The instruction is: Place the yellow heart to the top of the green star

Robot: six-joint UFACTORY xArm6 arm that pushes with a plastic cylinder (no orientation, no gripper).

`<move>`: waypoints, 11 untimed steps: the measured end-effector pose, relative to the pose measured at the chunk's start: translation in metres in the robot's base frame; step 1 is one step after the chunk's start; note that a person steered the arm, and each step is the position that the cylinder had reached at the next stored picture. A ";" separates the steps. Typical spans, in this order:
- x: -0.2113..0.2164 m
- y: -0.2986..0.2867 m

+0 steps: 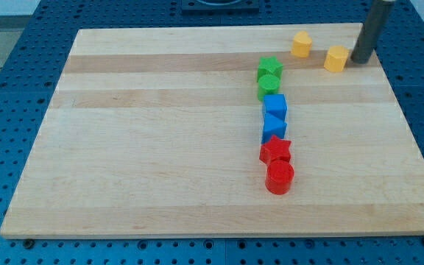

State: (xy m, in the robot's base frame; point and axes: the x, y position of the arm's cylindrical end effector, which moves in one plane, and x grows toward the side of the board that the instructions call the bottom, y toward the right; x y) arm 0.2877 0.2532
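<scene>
The green star lies at the top of a column of blocks right of the board's middle. Two yellow blocks lie near the board's top edge, to the star's right. The nearer one sits up and to the right of the star and looks like the yellow heart. The farther one looks like a pentagon, though its shape is hard to make out. My tip is on the board just right of that farther yellow block, touching it or nearly so. The dark rod rises from there to the view's top right.
Below the green star the column runs down the view: a green round block, a blue cube, a blue triangular block, a red star and a red cylinder. The wooden board lies on a blue perforated table.
</scene>
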 end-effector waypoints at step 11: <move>-0.050 0.021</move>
